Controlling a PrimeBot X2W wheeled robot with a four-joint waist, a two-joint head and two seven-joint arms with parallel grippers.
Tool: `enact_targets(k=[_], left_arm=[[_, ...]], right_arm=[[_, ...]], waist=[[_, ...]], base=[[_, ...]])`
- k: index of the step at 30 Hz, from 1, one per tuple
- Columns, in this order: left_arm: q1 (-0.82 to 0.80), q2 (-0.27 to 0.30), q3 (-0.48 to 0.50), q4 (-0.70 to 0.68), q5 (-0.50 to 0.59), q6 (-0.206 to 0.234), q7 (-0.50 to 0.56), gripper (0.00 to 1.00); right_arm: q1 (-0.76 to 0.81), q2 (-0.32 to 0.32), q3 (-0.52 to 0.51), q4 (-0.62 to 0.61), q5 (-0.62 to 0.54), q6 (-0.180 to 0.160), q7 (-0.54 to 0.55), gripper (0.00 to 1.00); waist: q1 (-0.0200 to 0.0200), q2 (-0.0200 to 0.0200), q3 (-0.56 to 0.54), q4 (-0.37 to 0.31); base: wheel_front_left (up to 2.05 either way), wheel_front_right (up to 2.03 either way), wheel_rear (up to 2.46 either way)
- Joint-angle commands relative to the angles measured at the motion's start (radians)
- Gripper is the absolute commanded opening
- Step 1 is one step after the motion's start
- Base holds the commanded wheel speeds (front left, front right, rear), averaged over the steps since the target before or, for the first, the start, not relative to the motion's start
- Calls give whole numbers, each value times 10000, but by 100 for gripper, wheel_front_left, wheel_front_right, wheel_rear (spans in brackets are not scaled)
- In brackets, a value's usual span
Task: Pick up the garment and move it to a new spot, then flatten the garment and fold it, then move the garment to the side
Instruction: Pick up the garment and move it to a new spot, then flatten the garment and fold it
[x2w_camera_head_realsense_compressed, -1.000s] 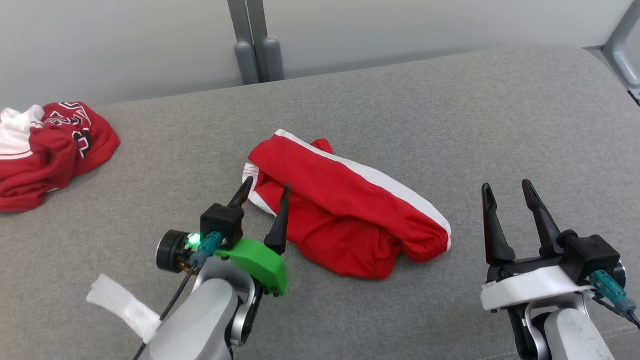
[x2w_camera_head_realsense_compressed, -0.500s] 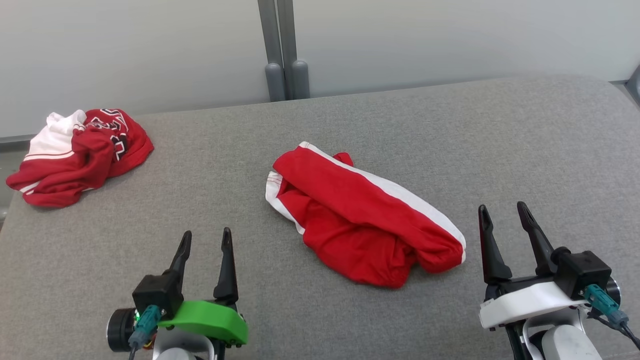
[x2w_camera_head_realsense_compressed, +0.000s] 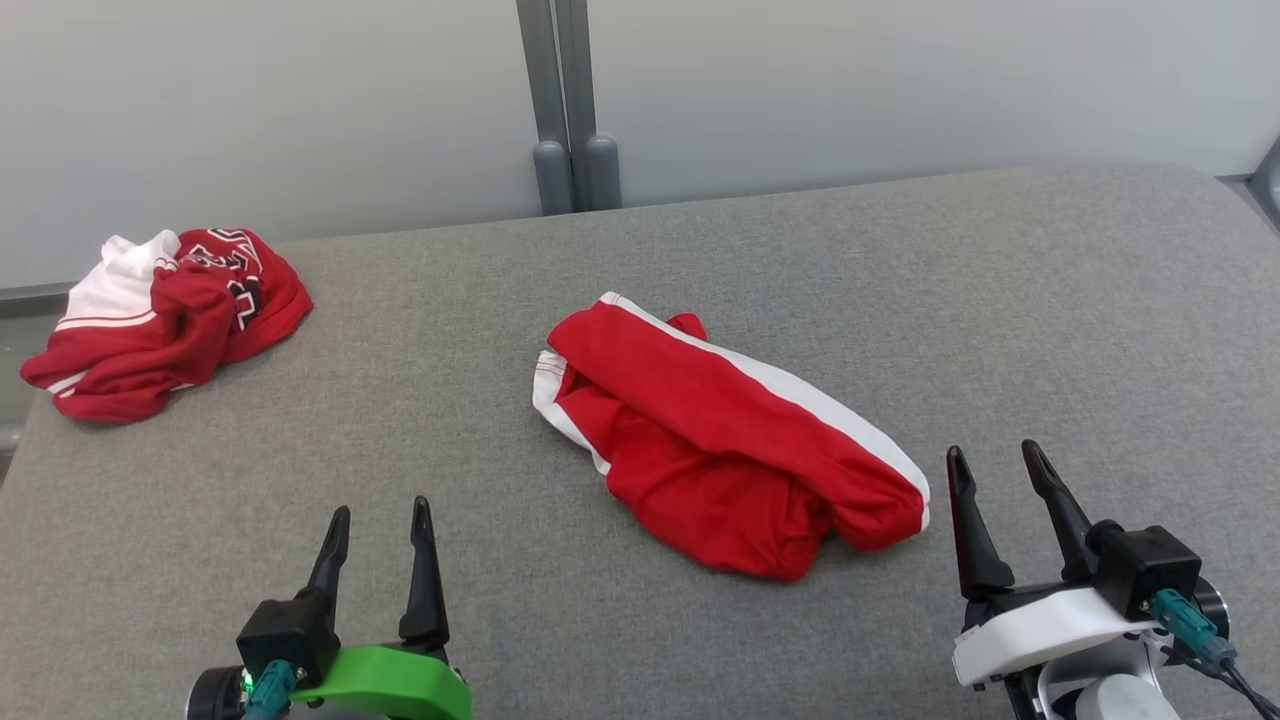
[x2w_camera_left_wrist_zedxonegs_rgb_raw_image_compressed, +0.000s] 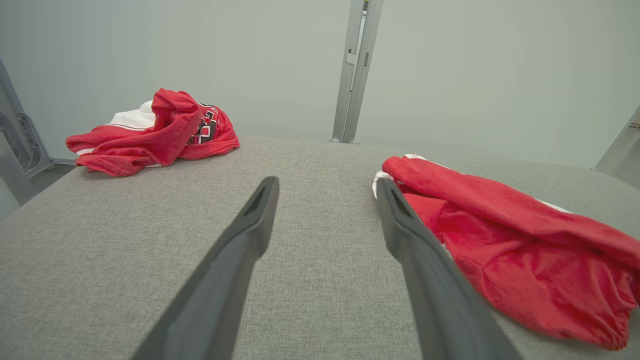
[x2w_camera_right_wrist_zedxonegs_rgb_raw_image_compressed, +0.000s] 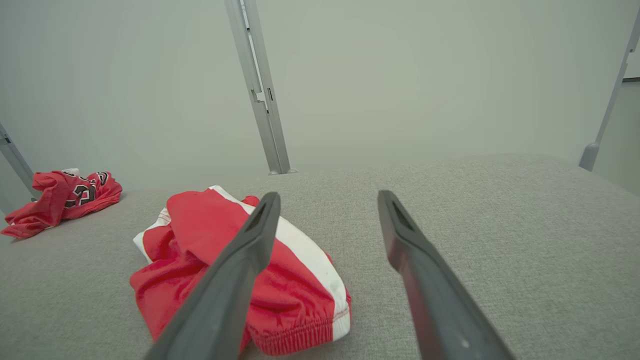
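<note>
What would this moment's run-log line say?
red shorts: crumpled, centre | left end effector: open, empty | right end effector: open, empty | jersey: far left

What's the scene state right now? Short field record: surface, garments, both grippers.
surface: grey fabric-covered table
target garment: red shorts with white stripe, crumpled, mid-table, not held
other garment: red and white jersey, bunched at far left corner
left gripper: open, empty, apart from the shorts
right gripper: open, empty, close beside the shorts' right end
</note>
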Motion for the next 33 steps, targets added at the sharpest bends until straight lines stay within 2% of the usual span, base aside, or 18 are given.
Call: enact_targets(k=[1,10,16,21,25,33], left_arm=[[189,-58,69,49,170,-83,-7,100],[169,-256,248,301,326,-382,-7,100],[118,-370,290,394,414,-537,-9,100],[40,-424,295,406,477,-606,-9,100],[-39,-452,287,367,534,-621,-9,100],[-156,-502,302,379,556,-642,-9,100]], right_arm=[[91,-25,7,35,-54,4,-31,100],[139,-26,69,12,-162,4,-31,100],[-51,-22,621,453,-675,4,-31,100],[-772,-29,1226,1727,-1675,4,-31,100],[-1553,-27,1331,2905,-2282,4,-28,100],[-3061,-36,585,5221,-3300,3,-25,100]], waist=[[0,0,-7,1],[0,0,-6,135],[0,0,52,517],[0,0,129,975],[0,0,253,1447],[0,0,500,2442]], base=[[0,0,0],[0,0,0],[0,0,0],[0,0,0],[0,0,0],[0,0,0]])
